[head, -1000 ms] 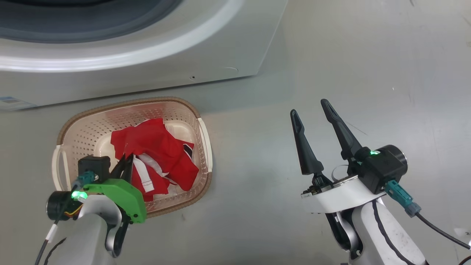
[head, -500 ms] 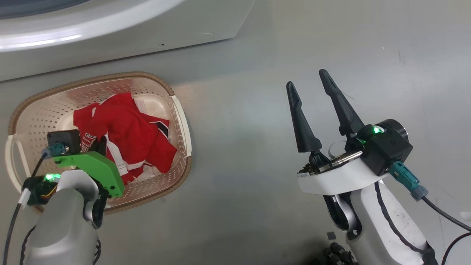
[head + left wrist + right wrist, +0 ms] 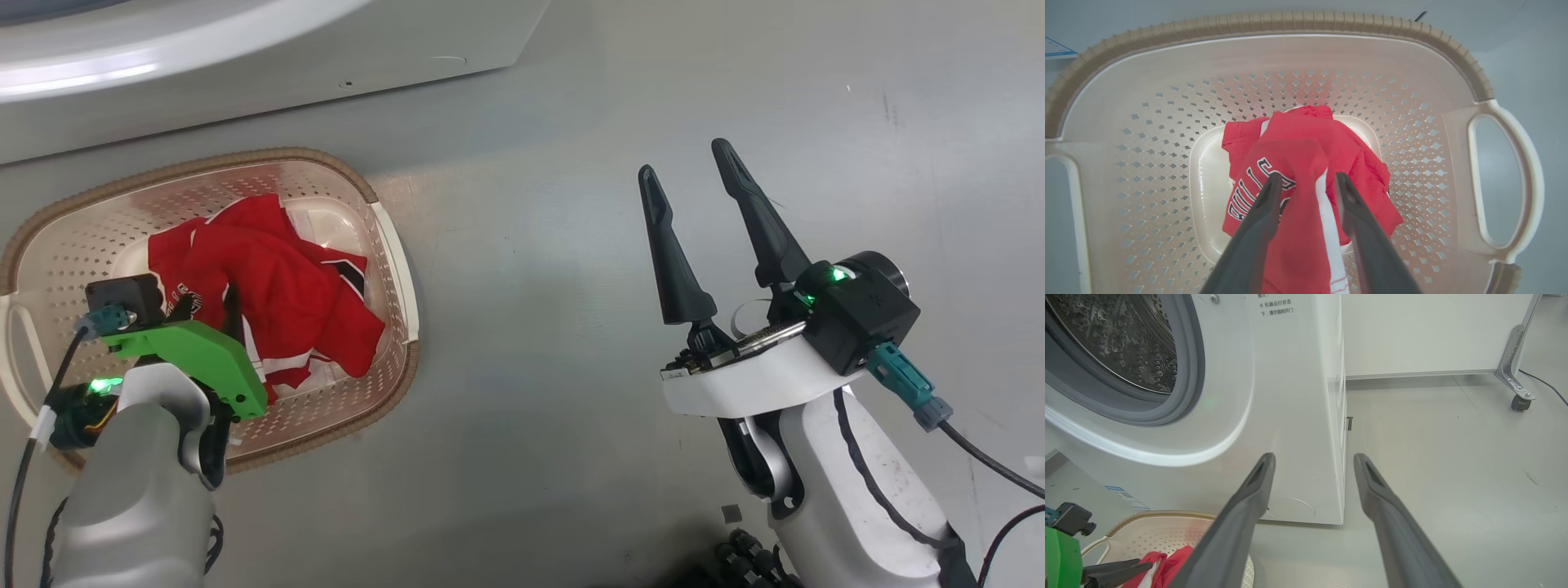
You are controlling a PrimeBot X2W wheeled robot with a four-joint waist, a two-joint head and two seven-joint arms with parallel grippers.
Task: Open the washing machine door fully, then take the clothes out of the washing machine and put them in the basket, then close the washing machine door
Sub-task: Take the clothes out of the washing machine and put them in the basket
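Clothes (image 3: 277, 294) are lodged in the basket (image 3: 245, 157), a fold straddled by the half-parted left tool (image 3: 1306, 179); whether it is pinched cannot be told. Right tool (image 3: 683, 159) is held wide, empty. Washing machine (image 3: 1290, 396) drum (image 3: 1126, 343) is seen bare: only closing the door is judged left.

Grey floor (image 3: 571, 286), smooth, faintly scuffed. Standing directly on it: white washing machine (image 3: 245, 98); cream perforated basket (image 3: 392, 384) near its front, apart from it. Well beyond: caster-footed metal leg (image 3: 1519, 402), black cable (image 3: 1543, 381).
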